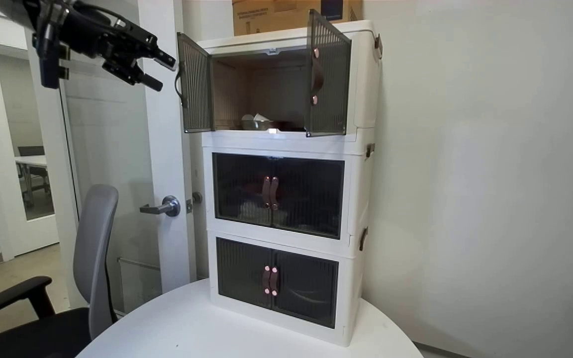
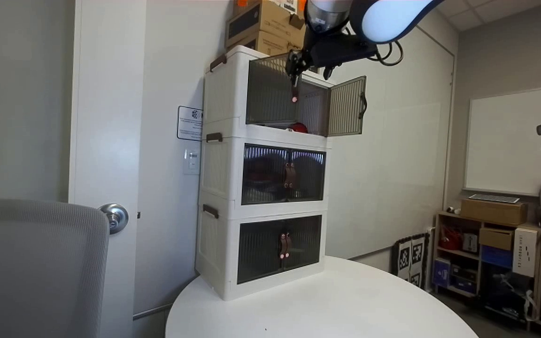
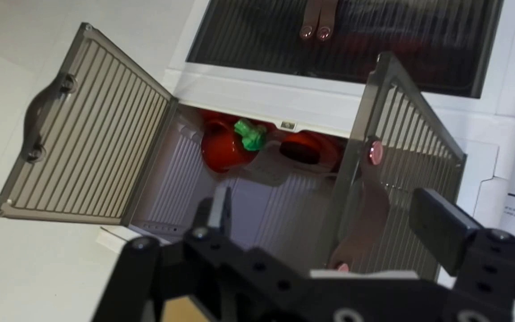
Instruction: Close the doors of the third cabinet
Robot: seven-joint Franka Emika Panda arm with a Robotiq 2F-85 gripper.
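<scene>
High beside a white three-tier stack (image 1: 361, 194), level with its top tier, my gripper (image 1: 162, 72) hangs with its two fingers (image 3: 441, 228) spread wide apart. Seen from my wrist, the nearer door (image 3: 418, 152) and its reddish-brown strap handle (image 3: 371, 210) show between those fingers; in an exterior view they end just beside that panel, and whether I touch it I cannot tell. It is one of the two doors (image 1: 196, 89) of the third cabinet (image 1: 366, 94), the topmost white-framed box, and it stands swung outward. The farther door (image 3: 92, 134) is swung outward as well, on the opposite side of the cabinet's mouth, well apart from me. Both are dark, ribbed and see-through. Between them, down on the cabinet's floor, I see a glossy red thing (image 3: 221, 154), a small green piece (image 3: 252, 136) overlapping it in my view, and another red thing (image 3: 327, 147) with a dark hollow. Below, the middle unit (image 1: 276, 235) and the lowest unit (image 1: 276, 317) have their own dark doors (image 1: 306, 194) closed. All three tiers stand on a round white table (image 1: 182, 328). Cardboard boxes (image 2: 275, 21) show above the stack, and in an exterior view a grey-backed chair (image 1: 95, 233) is near the table. Farther out, in an exterior view, there is a whiteboard (image 2: 519, 136).
</scene>
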